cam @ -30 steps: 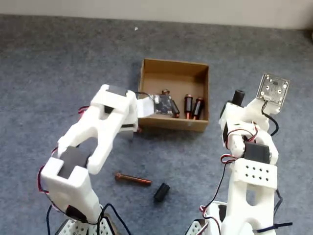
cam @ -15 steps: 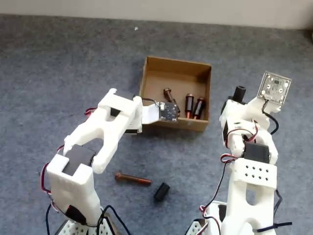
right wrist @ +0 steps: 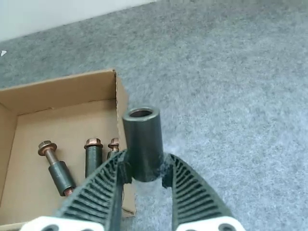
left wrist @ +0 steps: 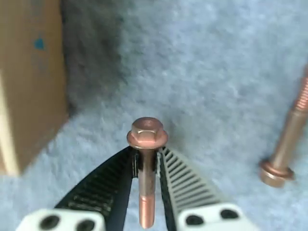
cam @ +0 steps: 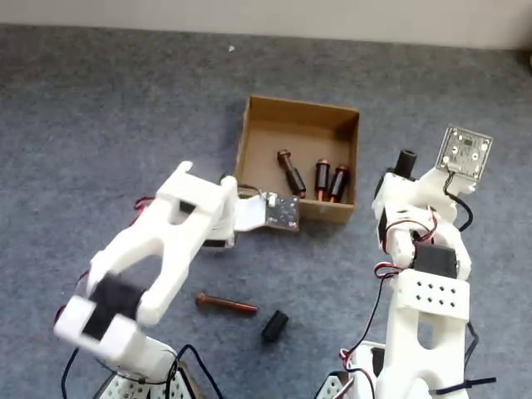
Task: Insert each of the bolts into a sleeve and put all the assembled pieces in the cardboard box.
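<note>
Left gripper point(left wrist: 147, 153): jaws clamped on the shank of a bolt point(left wrist: 147, 136), head pointing away from the wrist. It is held over the carpet point(left wrist: 207, 72), just outside the front wall of the cardboard box point(cam: 324, 213).

Right gripper point(right wrist: 144, 169): jaws clamped on a dark sleeve point(right wrist: 143, 137), open end outward, beside the box's right side.

Inside the box: three assembled pieces point(cam: 321, 178), side by side.

On the carpet nearer the arm bases: a loose bolt point(cam: 226, 303), with a loose sleeve point(cam: 275, 326) near its tip, not touching.
</note>
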Motion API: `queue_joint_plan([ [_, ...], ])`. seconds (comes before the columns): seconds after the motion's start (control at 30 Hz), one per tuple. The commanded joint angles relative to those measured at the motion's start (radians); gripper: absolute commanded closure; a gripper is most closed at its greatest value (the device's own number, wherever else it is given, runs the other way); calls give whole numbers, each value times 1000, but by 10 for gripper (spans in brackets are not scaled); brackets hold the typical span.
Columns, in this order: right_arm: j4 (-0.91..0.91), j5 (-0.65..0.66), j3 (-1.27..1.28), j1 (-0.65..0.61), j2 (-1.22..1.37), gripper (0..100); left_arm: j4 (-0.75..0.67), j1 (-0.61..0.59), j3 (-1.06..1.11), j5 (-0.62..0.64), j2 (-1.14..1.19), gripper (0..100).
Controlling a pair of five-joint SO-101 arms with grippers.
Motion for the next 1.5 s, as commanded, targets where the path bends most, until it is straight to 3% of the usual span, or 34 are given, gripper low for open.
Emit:
queue_joint_plan([
  [0.0, -35, 14, -13, 5, -27, 995, 12, 16, 114, 41, -266, 987],
  [0.4, -28, 8, -12, 1, -38, 995, -180, 111, 374, 543, -811, 987],
  [0.83, 48, 15, 110, -199, -335, 995, -318, 111, 381, 996, -1102, 987],
  [1.33, -1, 161, 272, -532, -503, 995, -460, 114, 381, 1298, -1314, 987],
  [1.47, -1, 161, 320, -578, -618, 995, -493, 177, 381, 1315, -1314, 987],
])
